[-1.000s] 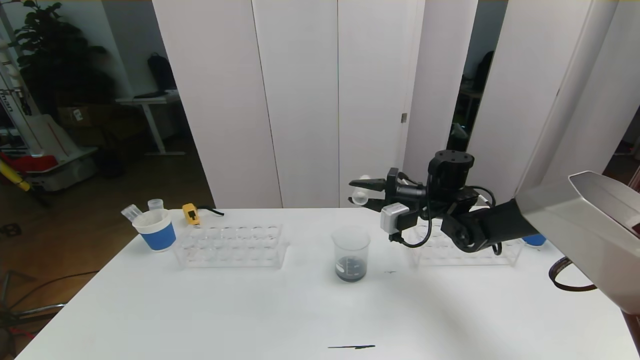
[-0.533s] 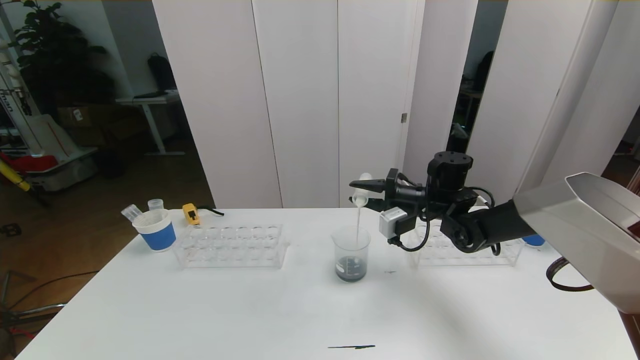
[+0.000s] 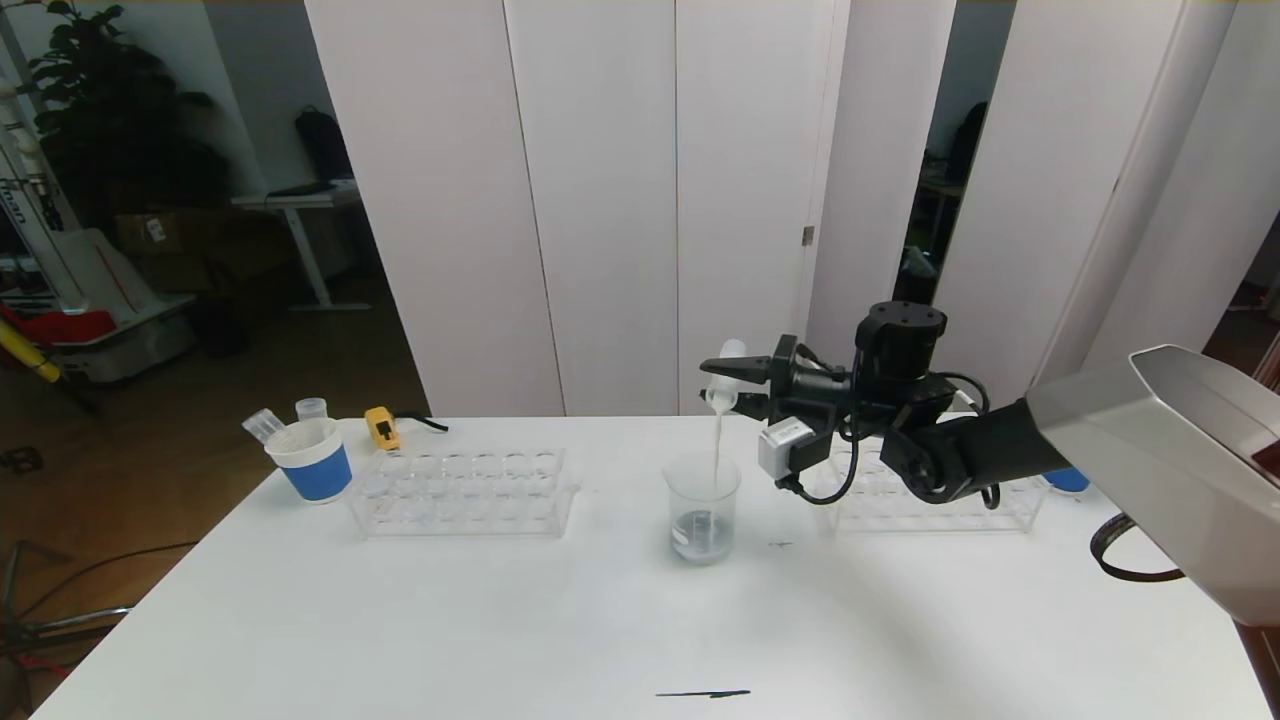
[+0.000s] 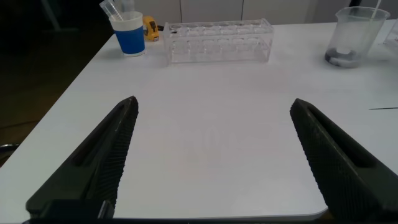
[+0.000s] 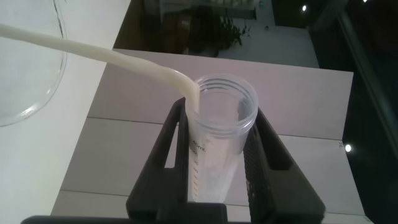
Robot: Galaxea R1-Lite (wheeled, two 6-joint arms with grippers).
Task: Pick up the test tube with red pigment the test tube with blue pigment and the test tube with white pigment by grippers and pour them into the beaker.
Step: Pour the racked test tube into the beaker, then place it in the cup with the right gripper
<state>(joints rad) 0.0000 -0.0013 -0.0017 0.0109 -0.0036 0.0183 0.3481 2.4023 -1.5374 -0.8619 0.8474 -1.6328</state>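
The right claw point(image 3: 722, 385) is closed on the test tube with white pigment point(image 3: 727, 376), holding it tipped above the beaker point(image 3: 702, 508), mouth downward. A thin cream-white stream point(image 3: 716, 445) falls from the tube's lip into the beaker, which stands upright near the middle of the desk point(image 3: 500, 620) and holds a shallow layer of dark, clouding liquid at the bottom.

In the right wrist view the two black fingers point(image 5: 173, 149) clamp the clear tube point(image 5: 217, 137) across its wall just below the rim, one on each side, with the stream leaving the lip on the beaker side.

Handling judgement: the tube looks light, rigid and smooth-walled, so it is likely slippery and could rotate or slide in the grip once tilted. It is best held on the straight cylindrical section just below the rim, as at present, with firm but moderate pressure, since a thin clear wall may crack if over-squeezed. The beaker is wide and stable but unrestrained; contact from the tube or claw could push it.

The left claw point(image 4: 211, 155) hangs open and empty over bare desk at the near edge, parked. Two clear tube racks point(image 3: 462, 490) point(image 3: 930, 495) flank the beaker; a blue paper cup point(image 3: 310, 458) stands at the far left.
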